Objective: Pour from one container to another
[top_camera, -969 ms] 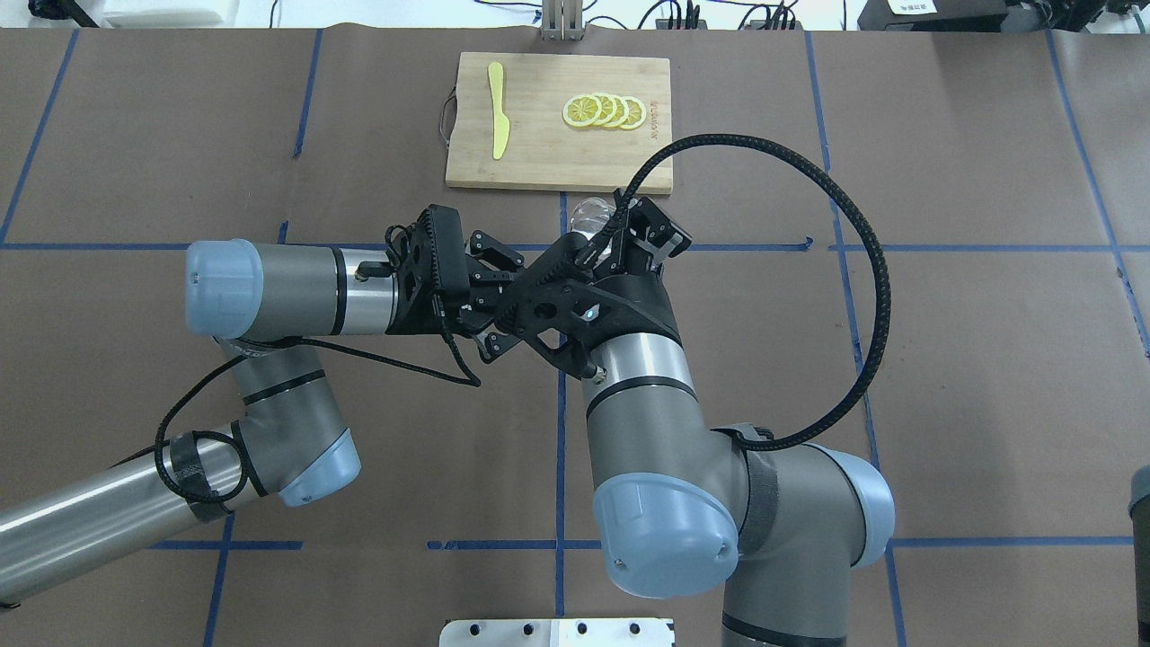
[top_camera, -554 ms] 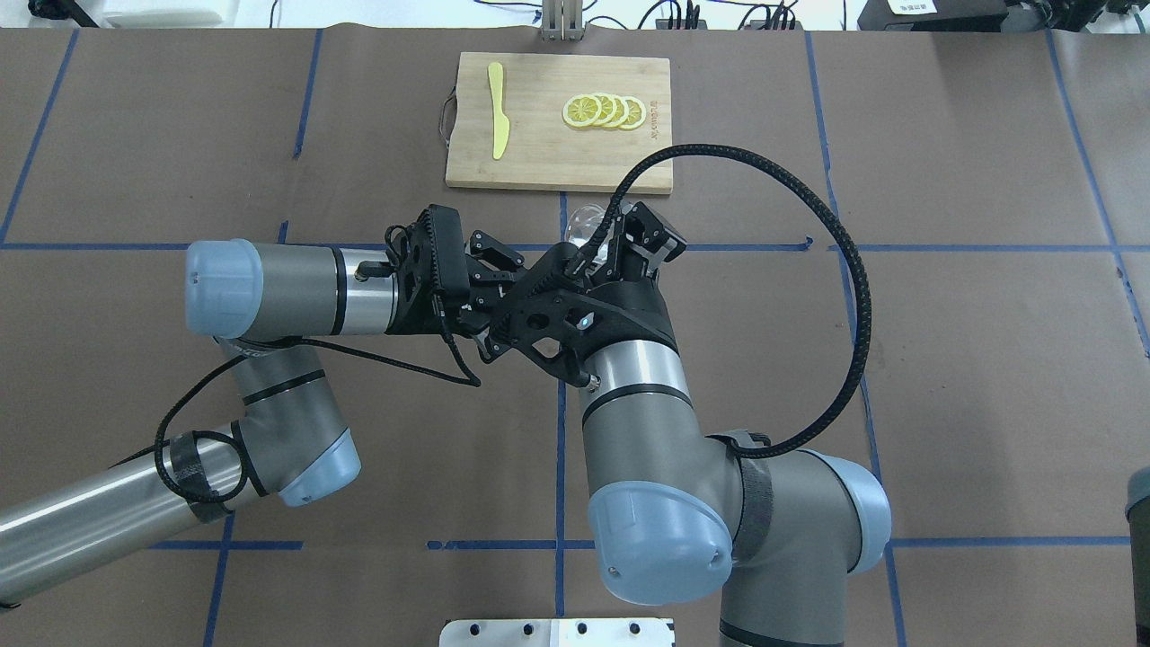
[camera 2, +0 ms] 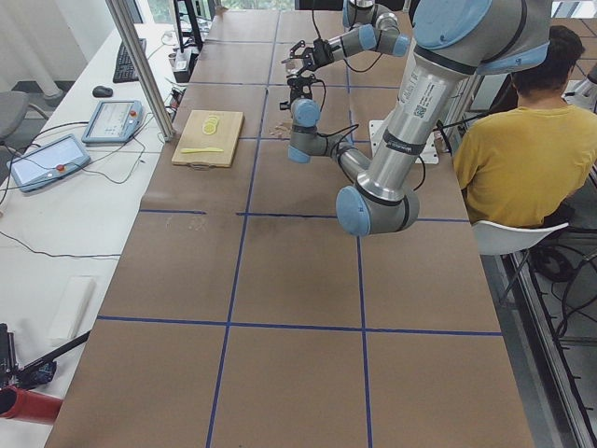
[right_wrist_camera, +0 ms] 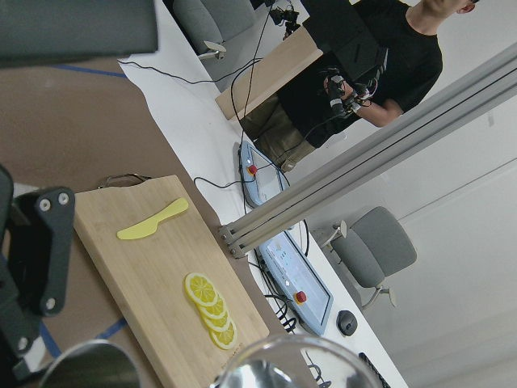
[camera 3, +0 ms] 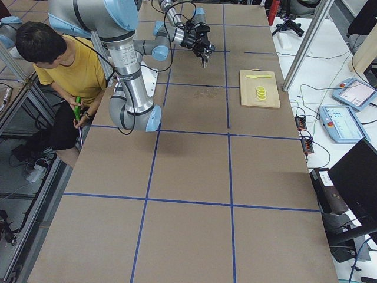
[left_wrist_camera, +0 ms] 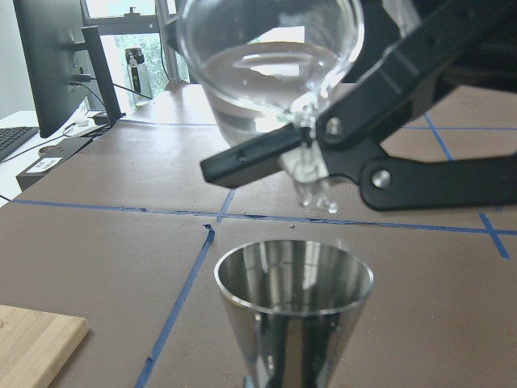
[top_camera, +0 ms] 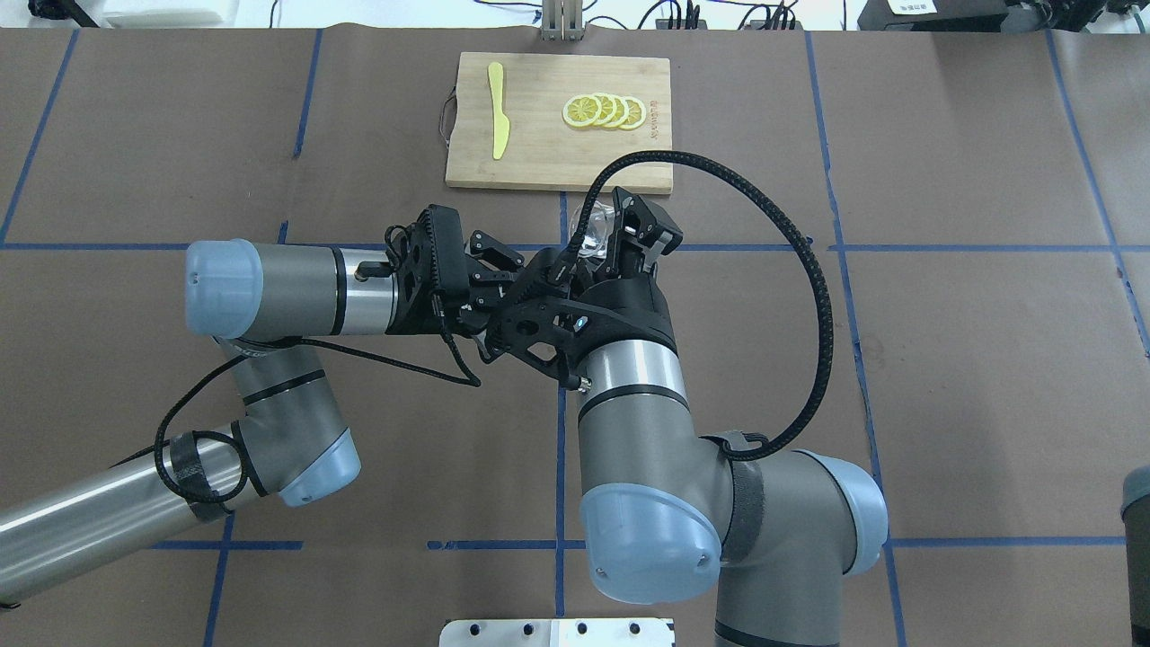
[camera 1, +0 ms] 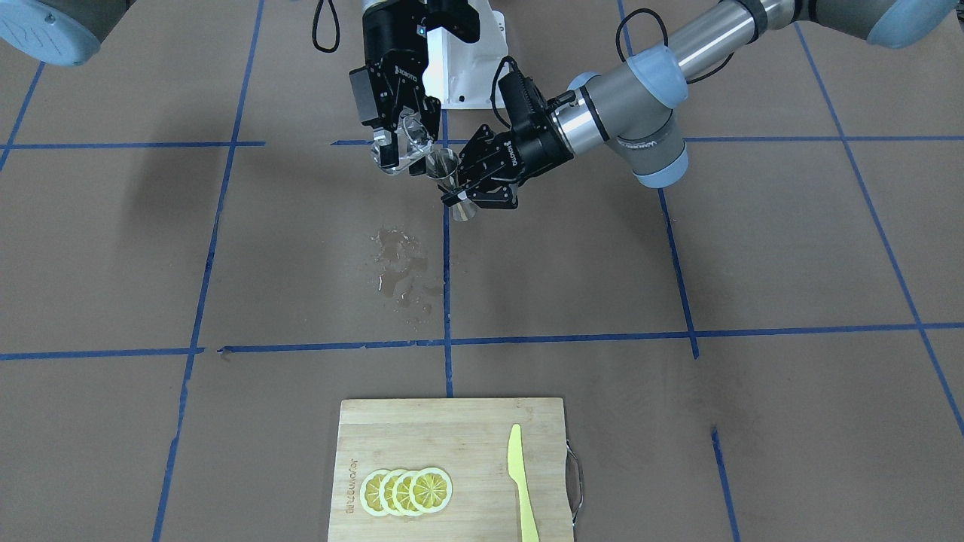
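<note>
The small clear glass cup (camera 1: 416,141) hangs tilted above the table, and my right gripper (camera 1: 401,147) is shut on it. In the left wrist view the cup (left_wrist_camera: 266,73) holds water, and drops fall from its lip toward the open mouth of the steel jigger (left_wrist_camera: 293,319) just below. My left gripper (camera 1: 461,197) is shut on the jigger (camera 1: 450,172) at its waist and holds it upright beside the cup. From overhead, the cup (top_camera: 593,223) shows past the right wrist, and the jigger is hidden there.
A wet spill (camera 1: 403,271) marks the brown paper in front of the grippers. At the far side lies a wooden cutting board (top_camera: 539,153) with lemon slices (top_camera: 604,111) and a yellow knife (top_camera: 499,110). A seated person (camera 2: 522,131) is beside the robot.
The right wrist has turned, which tips the cup further toward the jigger. Its cable loop has swung left. The left arm has not moved.
</note>
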